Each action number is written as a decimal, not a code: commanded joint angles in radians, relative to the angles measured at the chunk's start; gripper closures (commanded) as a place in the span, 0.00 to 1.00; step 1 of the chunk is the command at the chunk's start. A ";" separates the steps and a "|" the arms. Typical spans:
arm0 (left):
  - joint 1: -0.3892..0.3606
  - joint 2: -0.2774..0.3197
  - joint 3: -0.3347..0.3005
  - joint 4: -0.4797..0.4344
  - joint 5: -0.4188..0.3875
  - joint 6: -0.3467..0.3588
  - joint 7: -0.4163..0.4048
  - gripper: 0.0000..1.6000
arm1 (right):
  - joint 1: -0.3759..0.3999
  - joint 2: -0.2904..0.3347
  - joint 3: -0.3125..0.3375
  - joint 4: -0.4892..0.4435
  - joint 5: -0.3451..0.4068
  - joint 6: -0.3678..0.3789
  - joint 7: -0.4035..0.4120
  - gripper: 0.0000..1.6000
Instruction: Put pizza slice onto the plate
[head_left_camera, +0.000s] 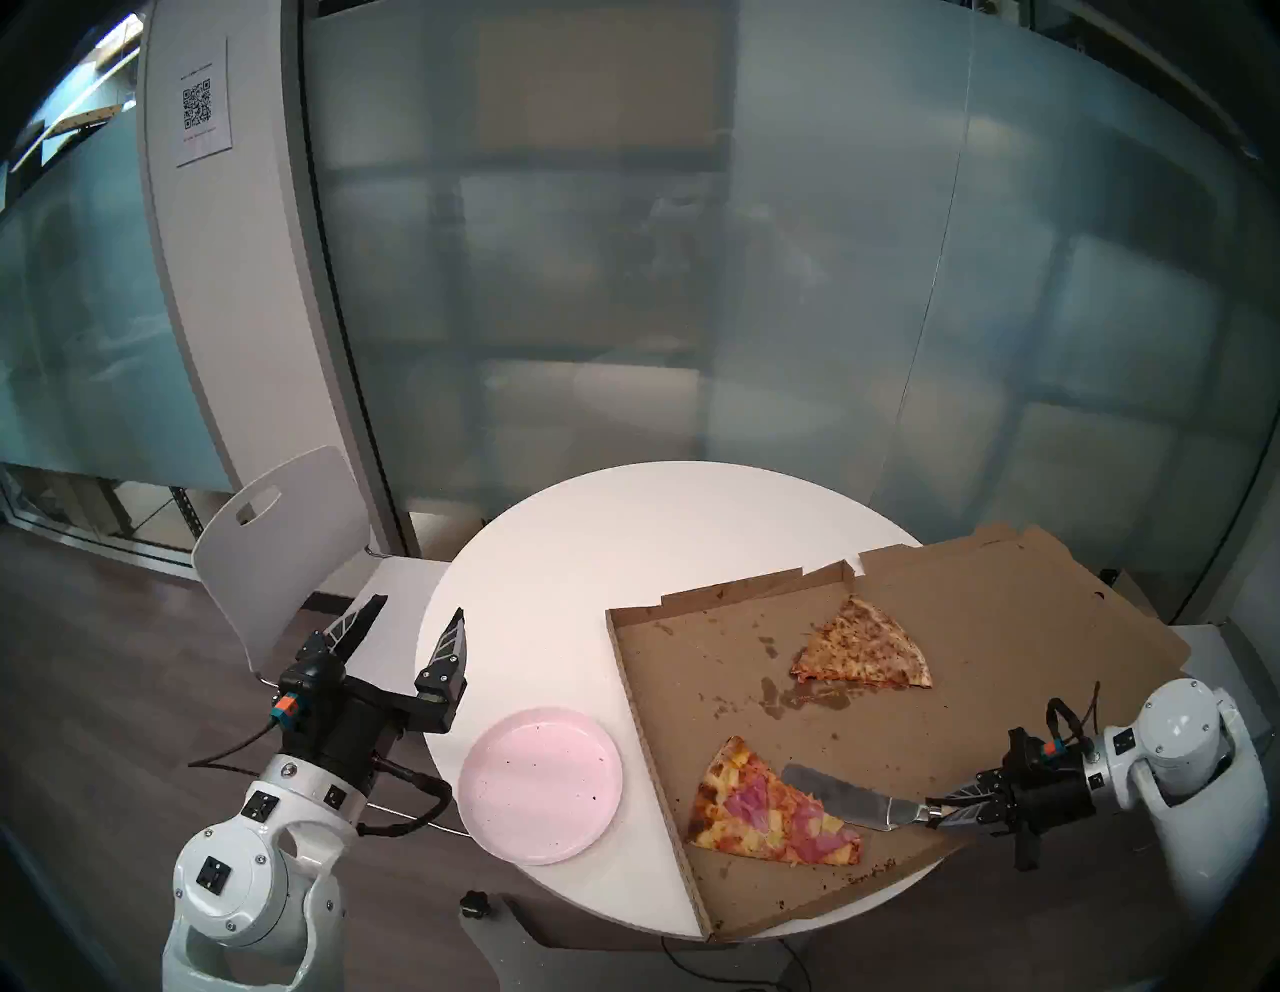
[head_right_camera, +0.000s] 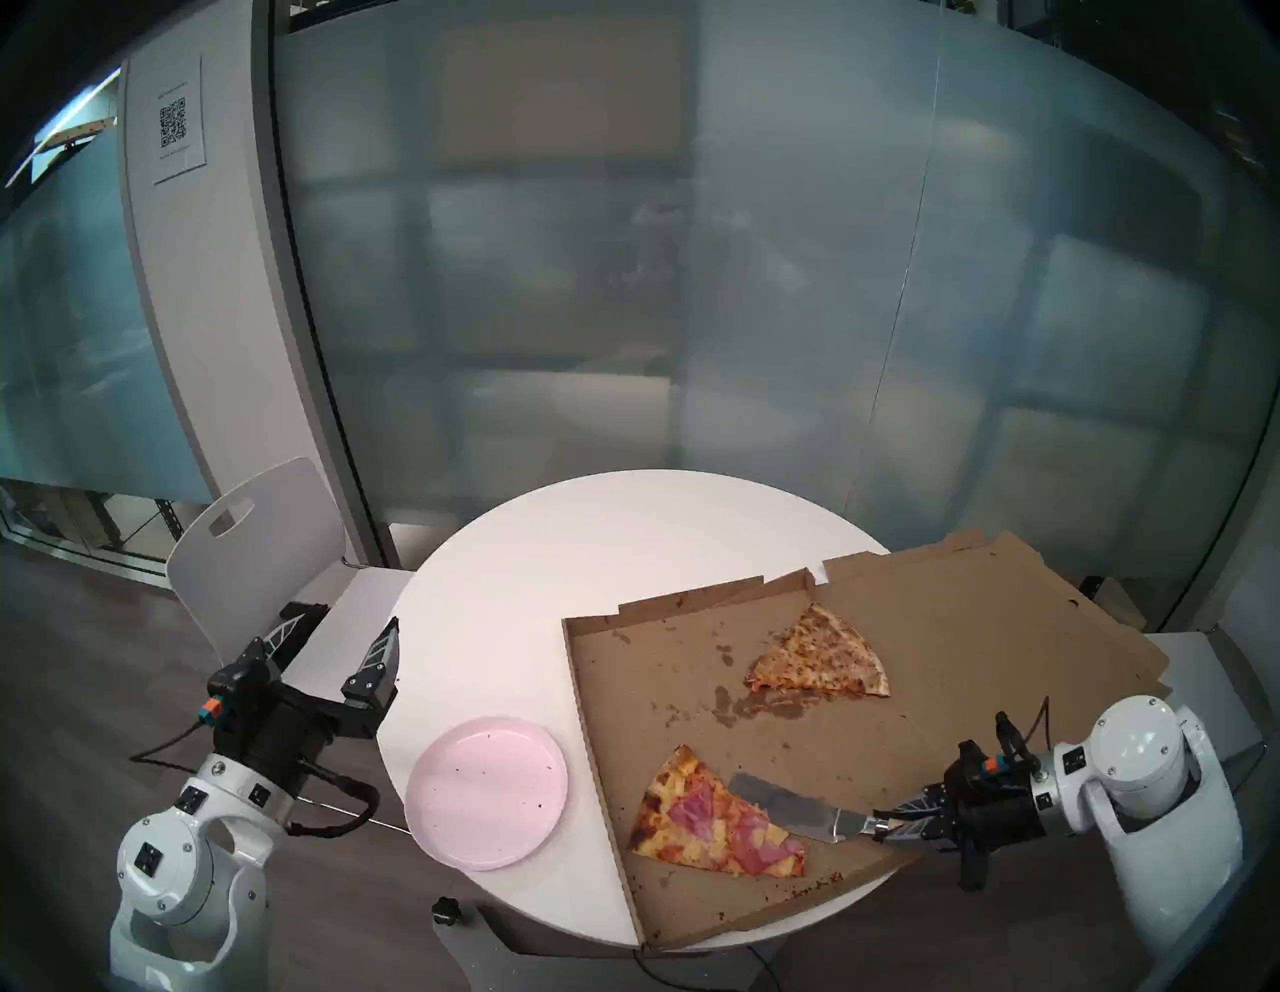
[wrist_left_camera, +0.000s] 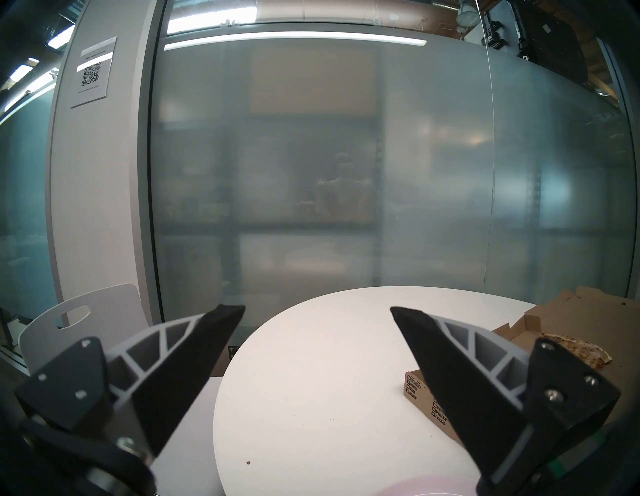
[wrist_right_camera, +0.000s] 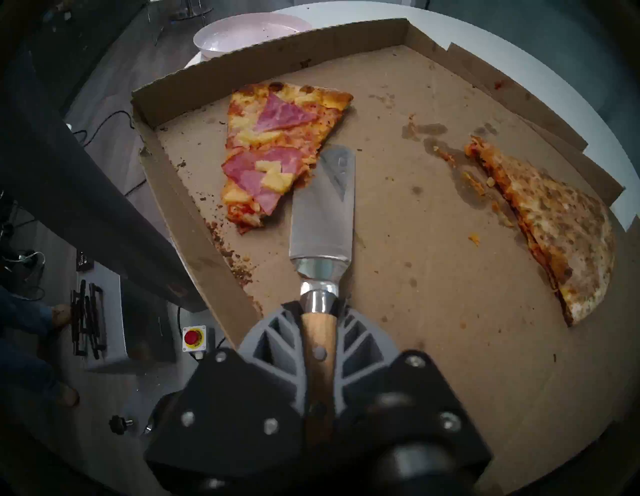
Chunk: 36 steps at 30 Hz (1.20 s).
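**Spatula set beside the slice**

In the open box (head_left_camera: 692, 693), the slice (head_left_camera: 765, 807) lies flat near the plate (head_left_camera: 540, 783). A spatula (wrist_right_camera: 322, 214) is clamped in the right claw (wrist_right_camera: 318, 332), its blade touching the slice's edge. The left claw (head_left_camera: 415, 630) is held apart over the tabletop (head_left_camera: 554, 589) rim.

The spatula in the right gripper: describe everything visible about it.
The metal spatula with a wooden handle has a flat, tapered steel blade, a shiny neck and a riveted handle clamped in the right gripper. It slants down into the open brown cardboard pizza box, blade edge beside the ham-and-pineapple pizza slice, apparently not under it yet.
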<state>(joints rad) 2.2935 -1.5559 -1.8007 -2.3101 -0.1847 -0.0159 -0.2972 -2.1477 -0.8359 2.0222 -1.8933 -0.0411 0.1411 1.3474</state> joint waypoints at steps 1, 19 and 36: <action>0.002 -0.001 -0.001 -0.021 -0.002 -0.001 -0.001 0.00 | 0.034 0.010 -0.025 -0.017 0.001 0.008 -0.004 1.00; 0.002 -0.001 -0.001 -0.021 -0.002 -0.001 -0.001 0.00 | 0.003 -0.009 -0.045 -0.042 -0.003 -0.003 -0.018 1.00; 0.002 -0.001 -0.001 -0.021 -0.002 -0.001 -0.001 0.00 | -0.052 -0.032 -0.020 -0.089 0.004 -0.013 0.007 1.00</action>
<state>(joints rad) 2.2935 -1.5559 -1.8007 -2.3101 -0.1847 -0.0159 -0.2972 -2.1851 -0.8598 1.9911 -1.9516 -0.0463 0.1297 1.3482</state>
